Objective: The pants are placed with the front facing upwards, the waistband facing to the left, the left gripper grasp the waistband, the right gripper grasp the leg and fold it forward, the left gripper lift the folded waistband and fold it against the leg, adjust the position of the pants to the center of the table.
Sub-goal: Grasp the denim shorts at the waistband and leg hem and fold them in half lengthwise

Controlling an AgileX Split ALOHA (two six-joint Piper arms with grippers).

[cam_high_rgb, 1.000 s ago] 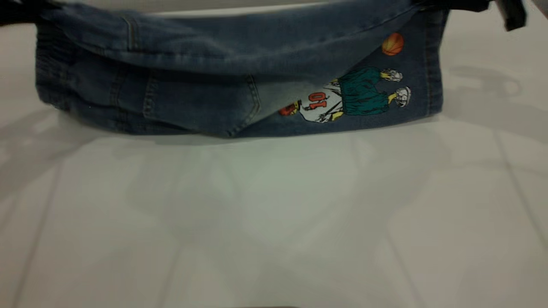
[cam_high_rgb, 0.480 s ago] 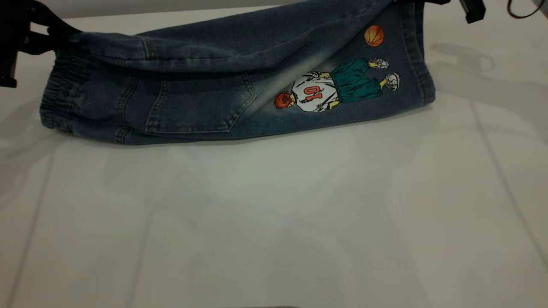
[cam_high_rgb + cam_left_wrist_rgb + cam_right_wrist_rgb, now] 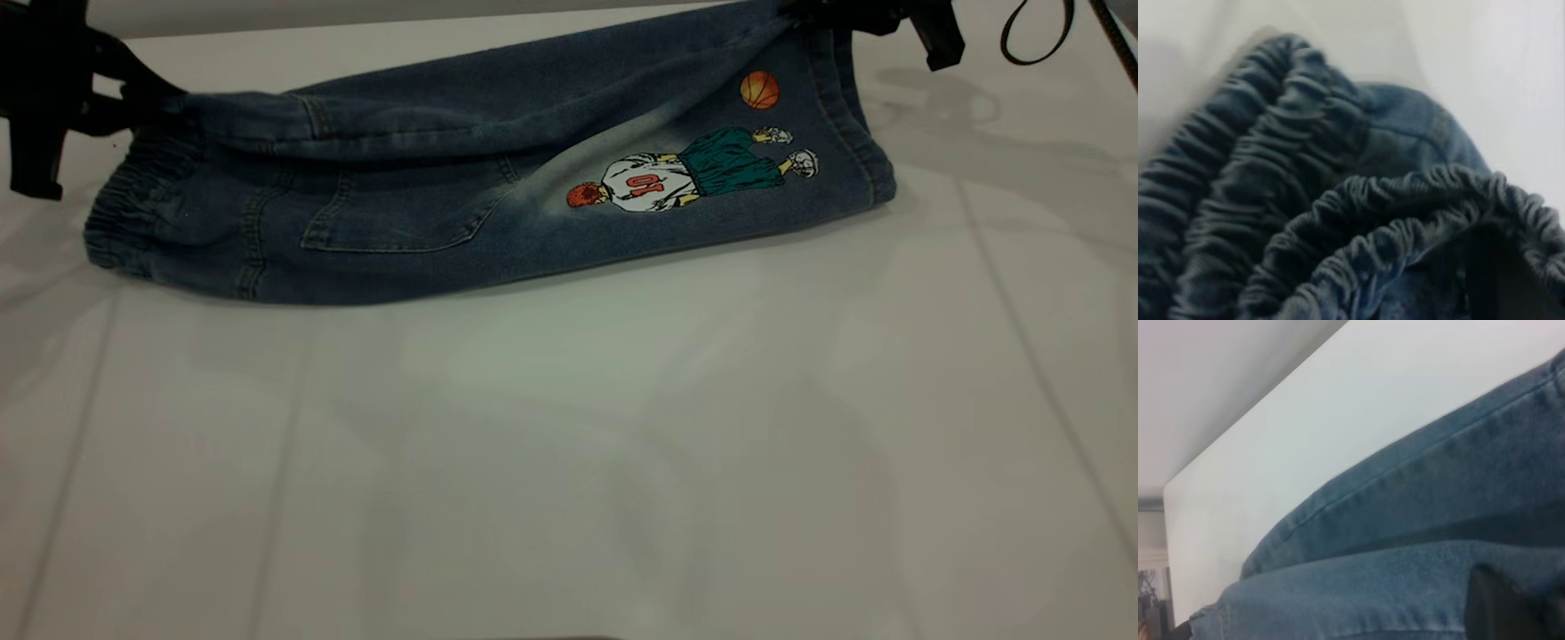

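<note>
The main risk from here is a lopsided fold: both grippers carry the upper layer of the pants by its 2 ends, and if either lets the denim slip, or 1 lowers ahead of the other, the raised layer would probably land skewed or bunch along the crease. The left gripper pinches the waistband at the far left corner of the table; its wrist view shows ruched elastic bunched close, so a thin bite could pull free. The right gripper is clamped on the hem of the leg near the far right corner, with its cable looping just beside.

The pants lie along the far edge of the table, their long axis running left to right and tilted a little, the leg end farther back. The waistband points left, the hem right, with the back pocket and basketball print facing the near edge.
</note>
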